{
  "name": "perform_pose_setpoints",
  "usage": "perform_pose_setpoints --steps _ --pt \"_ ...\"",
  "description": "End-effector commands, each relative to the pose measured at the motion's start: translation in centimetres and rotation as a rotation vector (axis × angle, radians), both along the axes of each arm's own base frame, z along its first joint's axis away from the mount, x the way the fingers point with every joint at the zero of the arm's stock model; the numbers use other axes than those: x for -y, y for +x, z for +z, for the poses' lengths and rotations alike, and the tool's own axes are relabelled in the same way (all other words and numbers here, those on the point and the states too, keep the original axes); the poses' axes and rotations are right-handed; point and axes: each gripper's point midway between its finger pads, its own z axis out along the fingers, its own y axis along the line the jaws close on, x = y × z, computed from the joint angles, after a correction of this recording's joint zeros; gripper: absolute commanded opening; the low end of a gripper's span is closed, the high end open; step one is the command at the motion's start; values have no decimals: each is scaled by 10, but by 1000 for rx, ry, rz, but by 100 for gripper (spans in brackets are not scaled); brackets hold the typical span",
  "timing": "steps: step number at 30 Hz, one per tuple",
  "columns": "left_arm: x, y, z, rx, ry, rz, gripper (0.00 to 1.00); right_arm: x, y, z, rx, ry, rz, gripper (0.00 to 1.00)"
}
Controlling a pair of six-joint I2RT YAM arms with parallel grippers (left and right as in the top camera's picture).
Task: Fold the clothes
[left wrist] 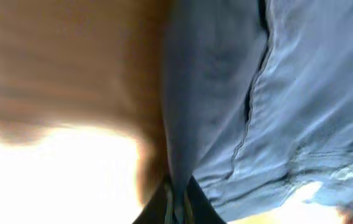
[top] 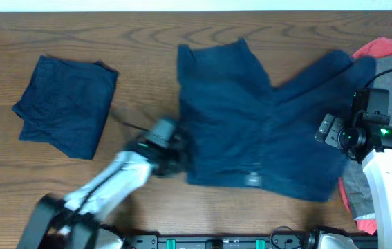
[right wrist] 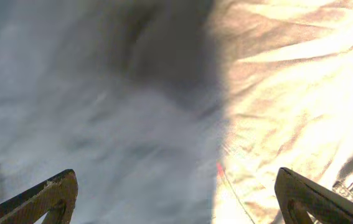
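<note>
Overhead, my left gripper point(top: 175, 161) pinched navy shorts point(top: 251, 117) on the wood-grain table point(top: 147, 76); the right gripper point(top: 327, 129) hung spread open.

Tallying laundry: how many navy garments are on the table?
2: a folded one at the left, a spread one mid-table. More may hide in the right pile.
</note>
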Motion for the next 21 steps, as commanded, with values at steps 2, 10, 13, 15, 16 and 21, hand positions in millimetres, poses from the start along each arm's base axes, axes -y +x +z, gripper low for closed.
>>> perform_pose_setpoints --steps 2,10,13,15,16,21 --pt "-88 40 32 177 54 158 6 0 1 4 16 16 -11 99" --pt "-157 69 72 278 -64 413 98 -24 5 0 19 123 105 99" --pt "-135 57 72 214 -153 367 98 -31 5 -4 6 154 141 99" --pt "-120 42 67 143 -182 335 98 -33 5 -8 -8 166 143 99" --pt "-112 34 64 103 -184 314 98 -33 4 -11 -18 169 142 99" --pt "-68 0 56 -32 -185 176 98 -36 6 -27 -68 197 143 99"
